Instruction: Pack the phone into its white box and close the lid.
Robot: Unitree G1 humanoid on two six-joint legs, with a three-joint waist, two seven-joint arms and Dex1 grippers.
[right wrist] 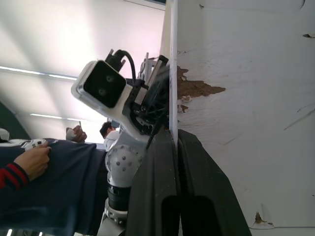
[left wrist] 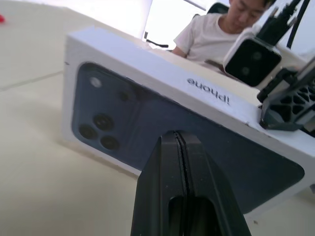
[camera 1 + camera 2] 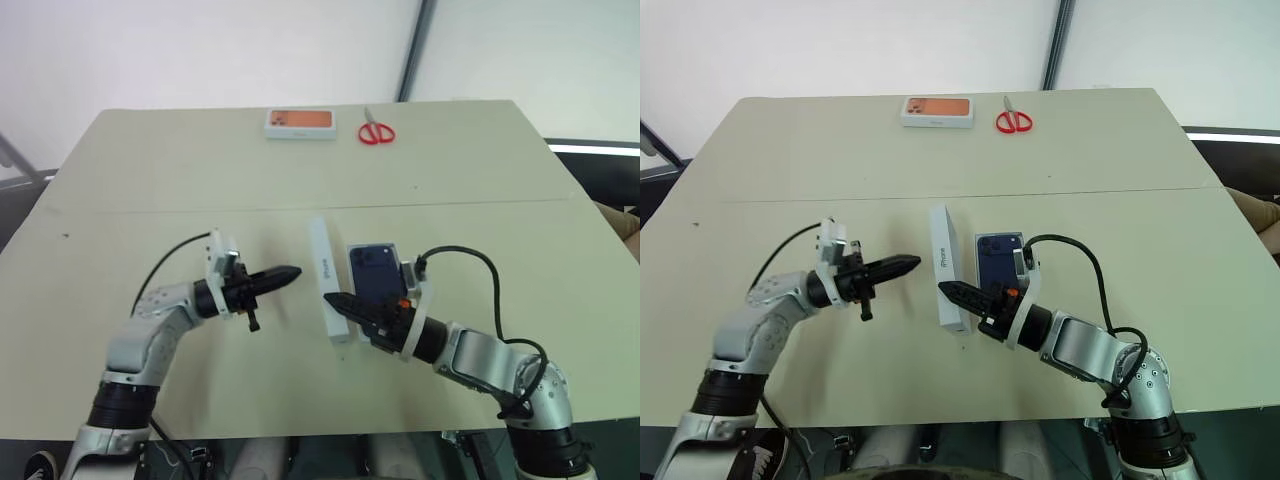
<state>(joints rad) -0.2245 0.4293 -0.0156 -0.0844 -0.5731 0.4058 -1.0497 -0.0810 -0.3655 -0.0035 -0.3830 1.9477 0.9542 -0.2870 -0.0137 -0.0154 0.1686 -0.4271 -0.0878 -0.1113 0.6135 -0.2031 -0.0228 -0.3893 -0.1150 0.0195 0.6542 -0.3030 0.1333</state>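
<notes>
Right hand (image 3: 338, 300) is nearest, down at the front of the tabletop (image 3: 480, 180), black fingers pressed together and holding the upper edge of the white box lid, toward its near end. In the right wrist view those shut fingers (image 1: 179, 167) sit against a scuffed white surface. The lid (image 3: 328, 280) is standing on its long edge in the middle of the tabletop, off its tray, printed phone picture facing the left hand. Left hand (image 3: 290, 273) is level, pointing across at that printed face, fingers together and empty, a small gap short of the lid. A dark-blue phone (image 3: 376, 272) lies flat just beside the lid on its right side, next to the right wrist. Far back on the tabletop: an orange-topped box (image 3: 300, 123) and red scissors (image 3: 376, 131), well apart from both hands. A person in a white shirt (image 2: 216, 37) sits beyond the lid.
</notes>
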